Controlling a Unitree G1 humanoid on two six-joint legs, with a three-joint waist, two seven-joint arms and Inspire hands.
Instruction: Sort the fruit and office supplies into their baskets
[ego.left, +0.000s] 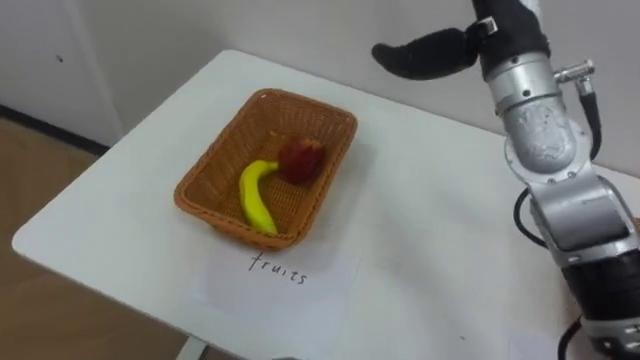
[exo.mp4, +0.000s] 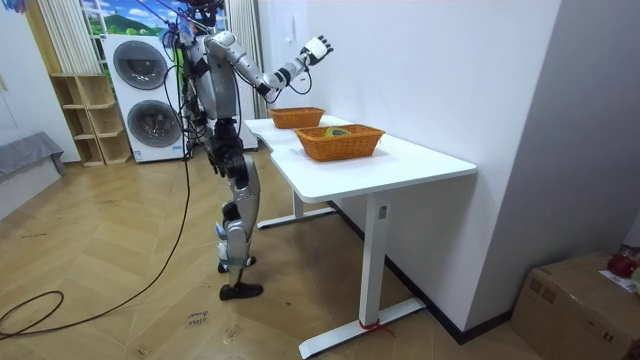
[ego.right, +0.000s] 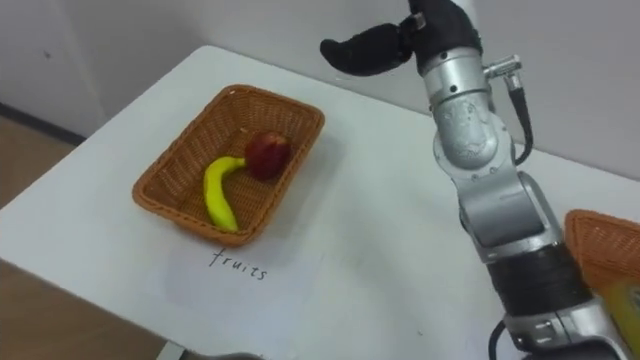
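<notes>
Nearest us on the worktop (ego.left: 420, 260) lies a label (ego.left: 278, 268). Behind it, the basket (ego.left: 200, 180) already holds a banana (ego.left: 251, 196) and an apple (ego.left: 301, 160), so the fruit looks sorted. A second basket (ego.right: 602, 235) sits rightward, contents unclear. Farthest, our right hand (ego.left: 430, 52) hangs raised, fingers loose, empty.

A curved yellow banana (ego.left: 254, 198) and a round red apple (ego.left: 300, 160) are lying touching inside a rectangular brown wicker basket (ego.left: 215, 150) that is sitting on the white bench (ego.left: 430, 240). A second brown wicker basket (ego.right: 603, 238) is sitting well apart, to its right.
</notes>
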